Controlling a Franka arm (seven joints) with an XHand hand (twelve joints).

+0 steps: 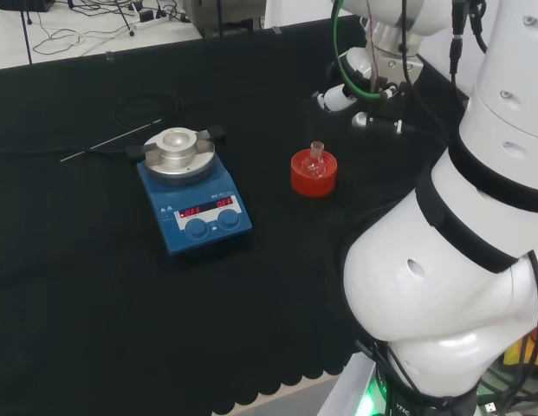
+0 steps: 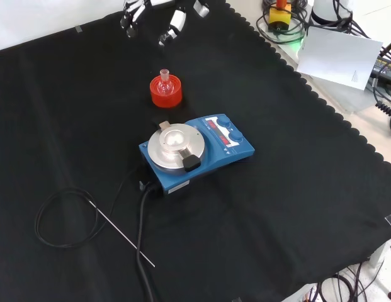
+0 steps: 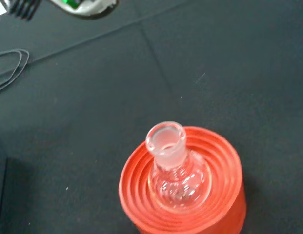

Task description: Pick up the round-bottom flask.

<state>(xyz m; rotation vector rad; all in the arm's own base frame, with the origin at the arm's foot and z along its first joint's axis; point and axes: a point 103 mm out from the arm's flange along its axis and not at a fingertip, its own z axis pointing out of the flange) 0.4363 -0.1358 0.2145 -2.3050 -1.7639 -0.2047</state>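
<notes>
At twelve o'clock from the blue hotplate (image 2: 198, 148), front view, a clear glass round-bottom flask (image 2: 163, 79) sits upright in its ribbed red stand (image 2: 166, 92) (hand (image 2: 162, 14) beyond, fingers relaxed, grasping nothing).

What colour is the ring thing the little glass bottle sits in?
Red. The ribbed stand under the flask shows best in the wrist view.

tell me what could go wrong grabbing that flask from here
The round-bottom flask is clear glass sitting upright in a red ribbed stand, so fingers closing off-centre on its short neck might tip it or drag the stand along. The hand hangs apart from the flask, fingers relaxed. Coming down, it could also clip the blue hotplate stirrer nearby.
</notes>
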